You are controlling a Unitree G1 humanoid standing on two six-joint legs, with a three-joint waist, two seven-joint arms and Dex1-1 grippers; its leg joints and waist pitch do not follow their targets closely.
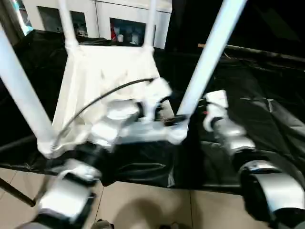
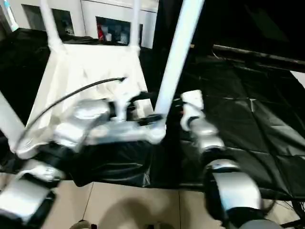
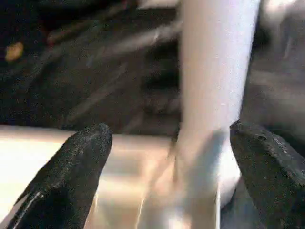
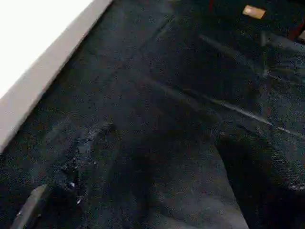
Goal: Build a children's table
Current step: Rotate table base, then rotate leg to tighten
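Observation:
The children's table lies upside down on a black-covered surface, its white underside [image 1: 102, 78] facing up with the four white legs standing in the corner sockets. The near right leg [image 1: 209, 57] rises beside my left gripper [image 1: 161, 113]. In the left wrist view that gripper [image 3: 167, 130] is open, one black finger [image 3: 78, 162] on each side of the base of this leg [image 3: 214, 71], with gaps showing. The near left leg [image 1: 19, 90] stands at the left edge. My right gripper [image 1: 216, 101] hovers open over the black cloth to the right of that leg, holding nothing.
A white glass-door cabinet [image 1: 126, 21] stands behind the table. Black cloth [image 1: 259, 100] covers the work surface to the right. A black cable [image 1: 105, 97] arcs over the tabletop. Tiled floor [image 1: 143, 205] lies below the near edge, with a dark stand leg [image 1: 14, 193] at the left.

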